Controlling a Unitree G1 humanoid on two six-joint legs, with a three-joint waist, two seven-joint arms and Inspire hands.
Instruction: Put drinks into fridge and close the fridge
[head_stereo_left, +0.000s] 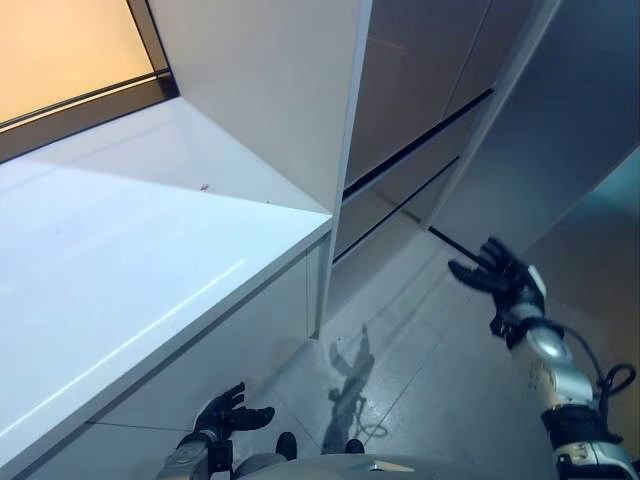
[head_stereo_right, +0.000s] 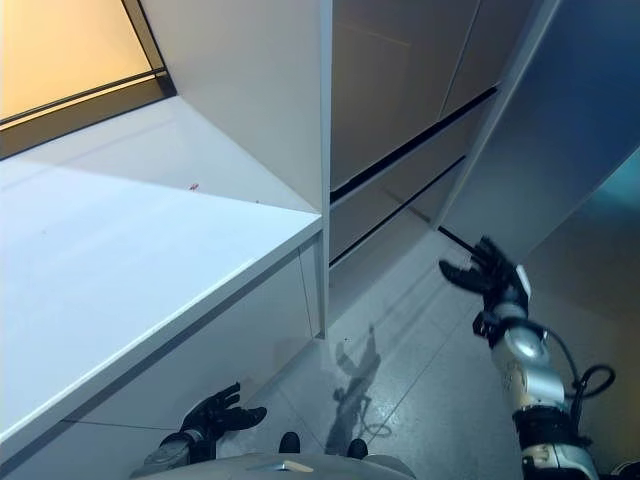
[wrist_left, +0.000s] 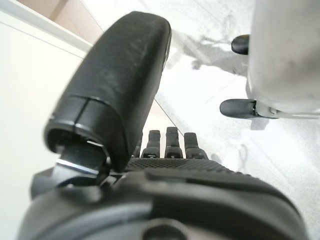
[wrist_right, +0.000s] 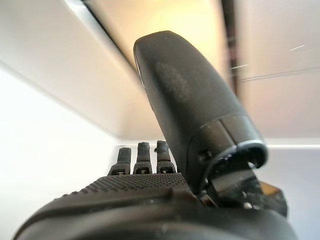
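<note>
My right hand (head_stereo_left: 505, 275) is raised with straight fingers, open and empty, in front of a large grey door panel (head_stereo_left: 560, 130) on the right. It also shows in the right wrist view (wrist_right: 145, 192), fingers straight. My left hand (head_stereo_left: 228, 412) hangs low beside the white counter's front, open and empty; it also shows in the left wrist view (wrist_left: 165, 172) above the floor. Grey fridge fronts (head_stereo_left: 420, 90) with dark gaps between them stand at the back, past a tall white side panel (head_stereo_left: 270, 90).
A long white counter (head_stereo_left: 120, 260) runs along the left, its corner near the middle. A tiny red speck (head_stereo_left: 204, 187) lies on it. A grey tiled floor (head_stereo_left: 420, 360) lies between the counter and the grey door panel.
</note>
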